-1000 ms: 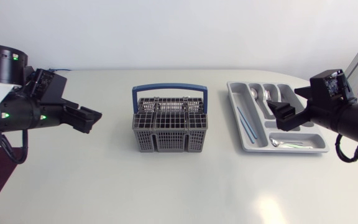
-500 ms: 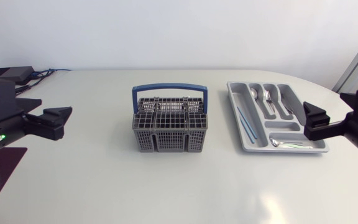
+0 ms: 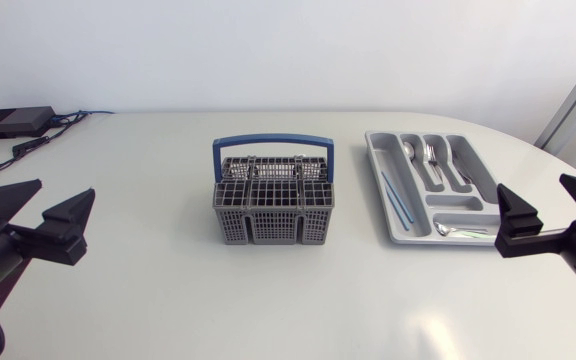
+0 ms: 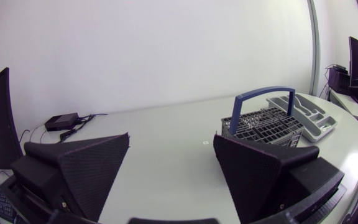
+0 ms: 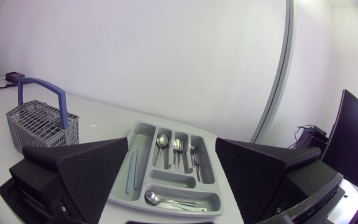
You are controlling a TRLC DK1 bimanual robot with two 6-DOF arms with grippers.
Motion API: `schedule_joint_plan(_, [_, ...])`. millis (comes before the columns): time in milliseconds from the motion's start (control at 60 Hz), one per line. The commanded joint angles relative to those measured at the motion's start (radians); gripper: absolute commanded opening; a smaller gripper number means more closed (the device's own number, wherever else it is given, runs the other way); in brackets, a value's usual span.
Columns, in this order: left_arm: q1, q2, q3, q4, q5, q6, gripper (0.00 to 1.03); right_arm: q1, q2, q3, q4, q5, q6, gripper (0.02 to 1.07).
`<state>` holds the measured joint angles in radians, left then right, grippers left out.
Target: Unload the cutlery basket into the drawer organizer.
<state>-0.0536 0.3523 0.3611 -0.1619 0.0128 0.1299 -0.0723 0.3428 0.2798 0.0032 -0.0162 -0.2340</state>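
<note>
1. The cutlery basket (image 3: 273, 205) stands mid-table and seems empty, though its grid hides much.
2. The drawer organizer (image 3: 456, 203), to its right, holds the cutlery (image 3: 431, 157).
3. Left gripper (image 4: 171, 137) and right gripper (image 5: 171, 142) gape wide and hold nothing, near opposite sides, still moving.

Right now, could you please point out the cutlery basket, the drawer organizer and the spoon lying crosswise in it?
cutlery basket (image 3: 273, 188), head view, top grid.
drawer organizer (image 3: 454, 202), head view, bare middle compartment.
spoon (image 3: 444, 229), head view, its bowl.
</note>
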Motion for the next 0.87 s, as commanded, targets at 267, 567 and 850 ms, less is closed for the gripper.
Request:
schedule_joint_plan(267, [0.03, -0.18, -0.19, 0.087, -0.011, -0.078, 1.0, 0.039, -0.175, -0.15, -0.005, 0.014, 0.133, 1.03])
schedule_joint_plan(567, [0.051, -0.332, -0.341, 0.153, -0.013, -0.124, 1.0, 0.068, -0.323, -0.264, -0.003, 0.016, 0.222, 1.03])
schedule_joint_plan(850, [0.054, -0.352, -0.361, 0.162, -0.013, -0.13, 1.0, 0.072, -0.343, -0.28, -0.003, 0.016, 0.234, 1.03])
